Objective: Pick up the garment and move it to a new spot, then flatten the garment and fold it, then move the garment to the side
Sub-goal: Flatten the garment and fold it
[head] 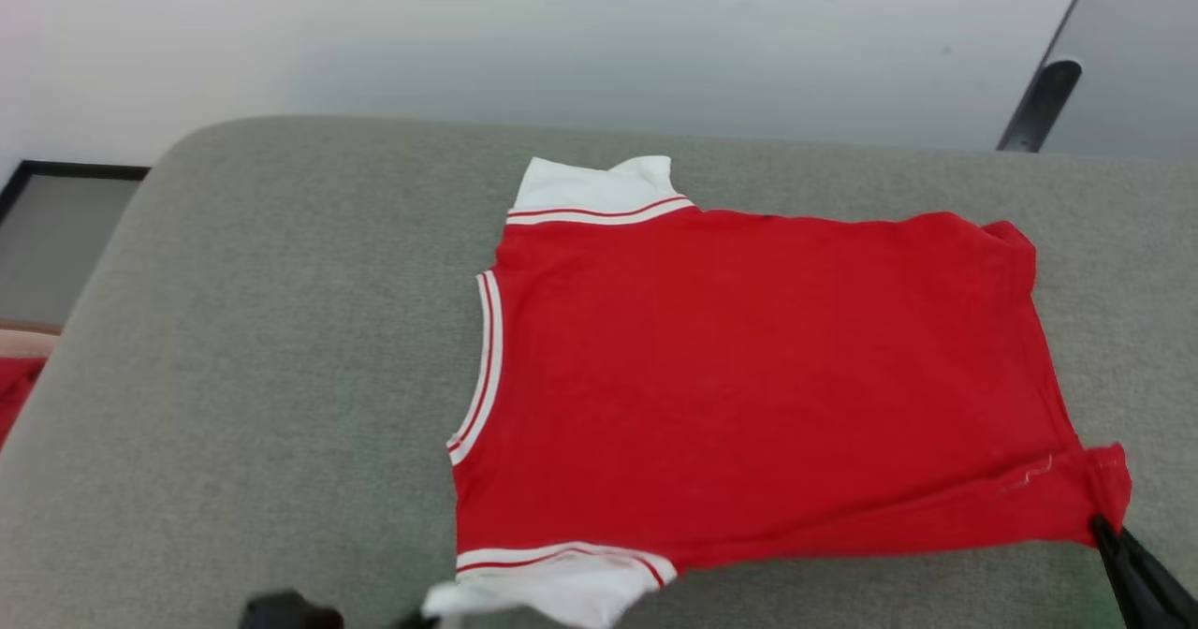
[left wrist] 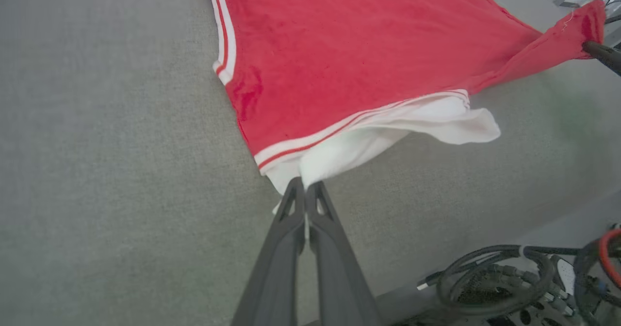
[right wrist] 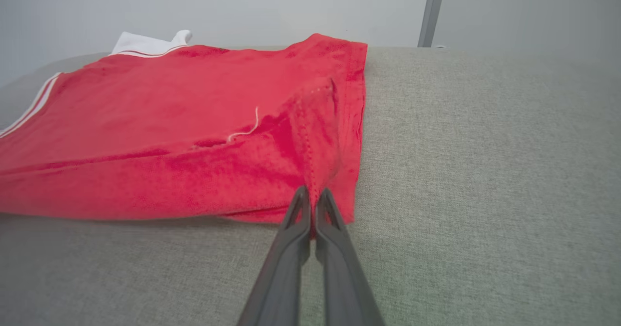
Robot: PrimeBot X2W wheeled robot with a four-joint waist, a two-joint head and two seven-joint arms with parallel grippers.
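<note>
Head view, garment (head: pixel 749 376) clamped by right gripper (head: pixel 1100 524)

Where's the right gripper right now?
Head view's lower right: the right gripper is shut on a hem corner of the red jersey, over the grey cushion.

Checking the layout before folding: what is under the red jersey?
The jersey lies on a grey cushion, visible all round it. The left gripper and right gripper pinch its near edge. Anything beneath the flat cloth is covered.

1 garment (head: pixel 749 376), 1 grey cushion (head: pixel 281 376)
</note>
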